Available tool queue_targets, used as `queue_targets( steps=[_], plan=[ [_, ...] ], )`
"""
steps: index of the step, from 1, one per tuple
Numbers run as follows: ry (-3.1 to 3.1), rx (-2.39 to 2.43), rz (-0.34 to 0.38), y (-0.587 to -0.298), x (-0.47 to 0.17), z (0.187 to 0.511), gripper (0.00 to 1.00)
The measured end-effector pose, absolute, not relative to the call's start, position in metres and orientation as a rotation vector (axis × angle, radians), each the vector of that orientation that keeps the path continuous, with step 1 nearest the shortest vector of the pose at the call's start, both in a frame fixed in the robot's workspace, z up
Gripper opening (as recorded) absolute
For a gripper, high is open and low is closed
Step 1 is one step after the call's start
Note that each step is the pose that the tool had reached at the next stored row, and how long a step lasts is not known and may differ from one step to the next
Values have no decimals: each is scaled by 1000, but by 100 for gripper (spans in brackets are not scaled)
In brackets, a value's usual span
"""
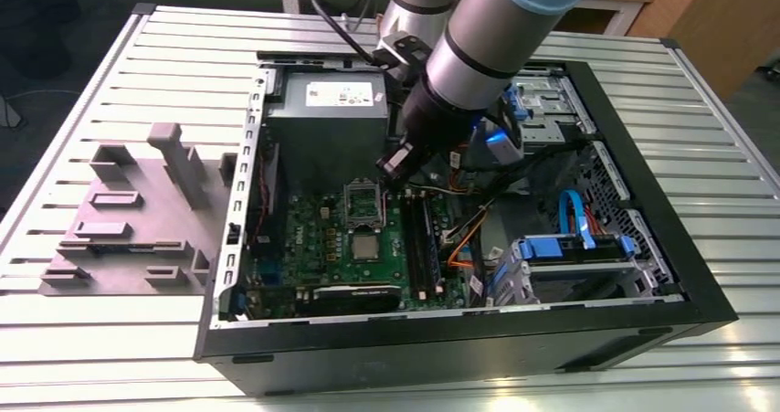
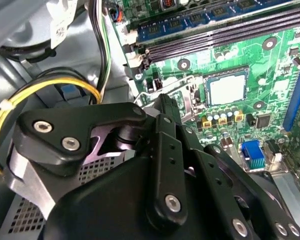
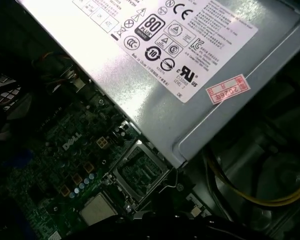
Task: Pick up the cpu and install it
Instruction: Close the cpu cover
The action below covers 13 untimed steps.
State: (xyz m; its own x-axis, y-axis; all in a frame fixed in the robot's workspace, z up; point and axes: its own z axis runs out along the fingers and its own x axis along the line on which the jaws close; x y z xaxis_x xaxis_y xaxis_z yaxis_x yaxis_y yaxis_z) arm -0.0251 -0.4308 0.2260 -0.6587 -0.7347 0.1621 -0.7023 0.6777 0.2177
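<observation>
Silvery on top, small, flat and square, the cpu lies level in its socket near the middle of the green motherboard, and it is free of any grasp. In both wrist views the cpu shows as a pale square ringed by a dark socket border.

Just beside it the hinged metal socket frame is swung open, off the chip, on the side towards the grey power supply box. The black end effector hangs from the silver and blue robot arm right at this frame. In the second wrist view its tip sits against the frame's bright edge, though actual contact cannot be confirmed. The end effector is fully shut, and nothing can be seen held in it.

Long black memory slots run along one side of the socket. Yellow cables loop past the power supply box.

The motherboard sits inside an open black computer case, which lies on a slatted metal surface. A grey plastic tray with raised blocks rests near the surface's edge at the exterior view's left, just beside the case.
</observation>
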Motion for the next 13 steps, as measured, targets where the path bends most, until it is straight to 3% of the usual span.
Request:
queue_targets(
  steps=[13],
  plan=[
    [-2672,1167,-177,-430,-27,209,10]
  ],
)
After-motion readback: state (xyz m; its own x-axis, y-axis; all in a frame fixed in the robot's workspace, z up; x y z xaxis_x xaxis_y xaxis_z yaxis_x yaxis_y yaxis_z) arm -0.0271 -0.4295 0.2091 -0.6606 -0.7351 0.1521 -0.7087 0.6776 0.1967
